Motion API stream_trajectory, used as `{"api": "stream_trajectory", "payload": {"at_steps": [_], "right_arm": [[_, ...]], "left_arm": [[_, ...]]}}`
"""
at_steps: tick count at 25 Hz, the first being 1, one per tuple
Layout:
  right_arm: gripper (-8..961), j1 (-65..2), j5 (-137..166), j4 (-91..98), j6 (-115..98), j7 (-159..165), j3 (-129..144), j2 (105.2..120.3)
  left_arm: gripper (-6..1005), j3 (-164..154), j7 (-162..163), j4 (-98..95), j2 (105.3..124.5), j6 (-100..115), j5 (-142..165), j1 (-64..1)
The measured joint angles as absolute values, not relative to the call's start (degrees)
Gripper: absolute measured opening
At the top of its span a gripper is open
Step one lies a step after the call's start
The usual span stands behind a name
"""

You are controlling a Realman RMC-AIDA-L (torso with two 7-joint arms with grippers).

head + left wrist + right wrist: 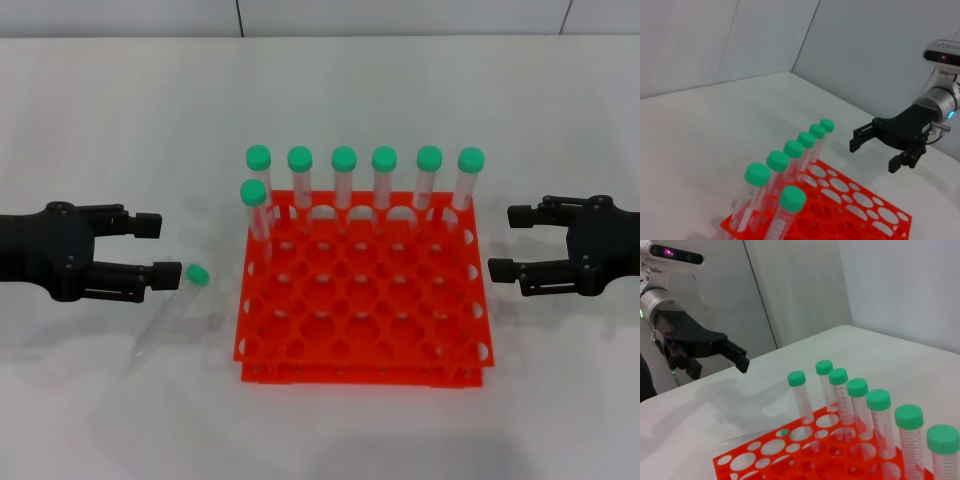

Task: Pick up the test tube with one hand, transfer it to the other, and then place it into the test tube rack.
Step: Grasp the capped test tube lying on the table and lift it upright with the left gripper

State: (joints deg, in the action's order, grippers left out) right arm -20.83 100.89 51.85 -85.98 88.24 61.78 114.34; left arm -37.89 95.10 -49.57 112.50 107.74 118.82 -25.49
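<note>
The surface is plain white and matte, bounded at the rear by pale grey wall panels that meet in a corner.

The test tube rack stands at the centre of the surface. Seven capped tubes stand upright in it: six along its far row and one in the next row at its left end.

The left end effector is held level to the left of the rack, fingers pointing toward it and spread wide, gripping nothing. The right end effector mirrors this pose to the right of the rack, also wide and empty.

The test tube lies on the surface just left of the rack, green cap pointing away from the robot, beside the left end effector's nearer finger.

No legible writing is visible.
</note>
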Motion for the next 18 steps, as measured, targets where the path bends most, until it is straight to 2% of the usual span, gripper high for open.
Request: {"api": "stream_trajectory", "payload": {"at_steps": [10,18], "right_arm": [[839,-20.96,100.89,51.85,-85.82,88.15,61.78,114.43],[839,-21.39,100.89,51.85,-85.76,88.07,61.8,114.64]], "left_arm": [[879,-37.91,95.71,-49.88,112.35,107.25,119.32,-25.49],[878,-38.0,101.64,-50.49,110.9,106.9,128.05,-28.14]]}}
